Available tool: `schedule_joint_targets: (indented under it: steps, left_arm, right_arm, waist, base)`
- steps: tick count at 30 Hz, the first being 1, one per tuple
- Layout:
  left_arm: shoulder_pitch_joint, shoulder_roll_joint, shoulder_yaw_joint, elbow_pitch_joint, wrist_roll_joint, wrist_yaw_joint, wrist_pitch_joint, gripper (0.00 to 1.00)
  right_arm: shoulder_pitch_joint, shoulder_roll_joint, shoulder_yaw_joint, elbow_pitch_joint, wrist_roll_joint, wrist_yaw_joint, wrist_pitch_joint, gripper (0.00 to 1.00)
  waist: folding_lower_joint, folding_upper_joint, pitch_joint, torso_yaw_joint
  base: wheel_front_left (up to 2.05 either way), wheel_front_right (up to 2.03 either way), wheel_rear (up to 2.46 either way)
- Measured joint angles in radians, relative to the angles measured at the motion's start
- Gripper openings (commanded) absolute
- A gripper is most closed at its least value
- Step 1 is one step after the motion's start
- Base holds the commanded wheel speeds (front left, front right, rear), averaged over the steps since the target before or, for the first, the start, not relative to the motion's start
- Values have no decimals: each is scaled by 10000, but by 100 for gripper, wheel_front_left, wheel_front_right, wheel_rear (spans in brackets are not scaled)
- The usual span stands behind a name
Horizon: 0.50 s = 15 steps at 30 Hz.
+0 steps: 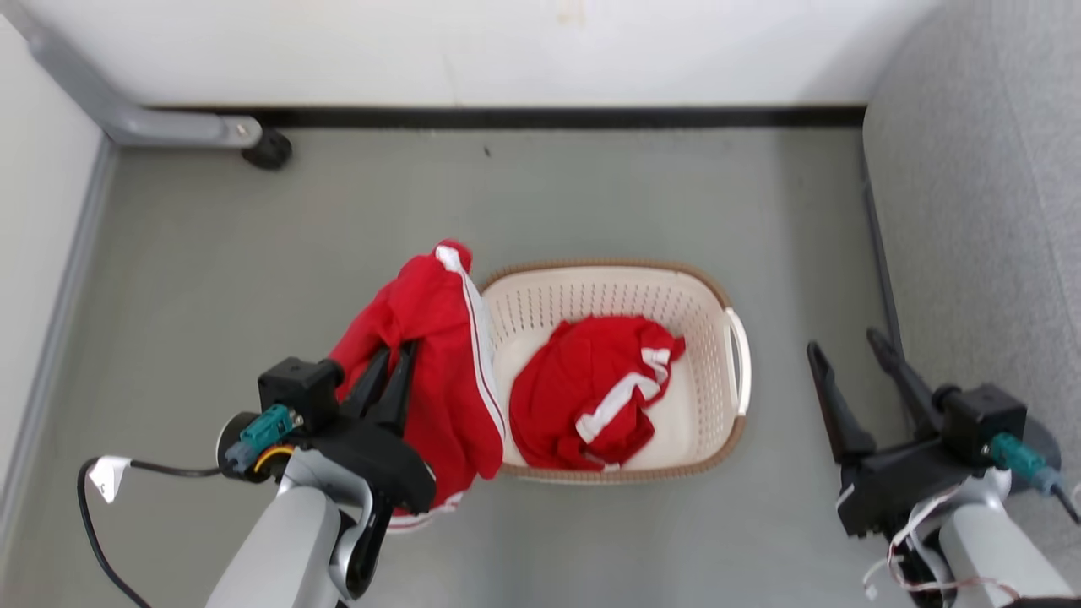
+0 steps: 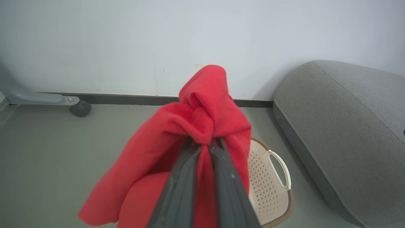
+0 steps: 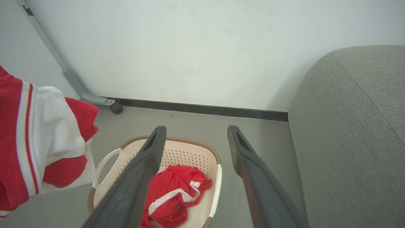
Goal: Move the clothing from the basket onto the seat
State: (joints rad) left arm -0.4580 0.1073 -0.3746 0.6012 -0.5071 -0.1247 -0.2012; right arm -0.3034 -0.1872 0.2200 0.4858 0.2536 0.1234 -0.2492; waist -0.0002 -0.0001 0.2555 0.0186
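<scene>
Careful: your left gripper (image 1: 393,353) is pinched shut on a bunched fold of one red garment (image 1: 443,371), which hangs above the basket's (image 1: 608,268) left rim and the floor (image 1: 211,253). The seat (image 1: 980,211) lies well to the right, past the basket. On the carry across, the trailing hem could catch the rim and drag the basket, or the thin fold could slip free. The second garment (image 1: 591,393) lies in the basket. Your right gripper (image 1: 843,342) hovers spread and empty beside the seat.
</scene>
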Motion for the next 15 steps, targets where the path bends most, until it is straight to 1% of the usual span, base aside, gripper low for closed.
schedule_joint_targets:
  steps: [8, 15]
  left_arm:
    - [860, 180, -35, -236, -105, 0, 0, 0]
    - [1592, 330, 88, -855, -313, 35, 0, 0]
  right_arm:
    - [937, 82, 224, 121, 48, 0, 0, 100]
    - [1580, 75, 355, -75, 111, 0, 2, 100]
  waist:
    - [0, 0, -1212, 176]
    - [0, -1, -2099, 260]
  base:
    - [0, 0, 0]
    - [0, 0, 0]
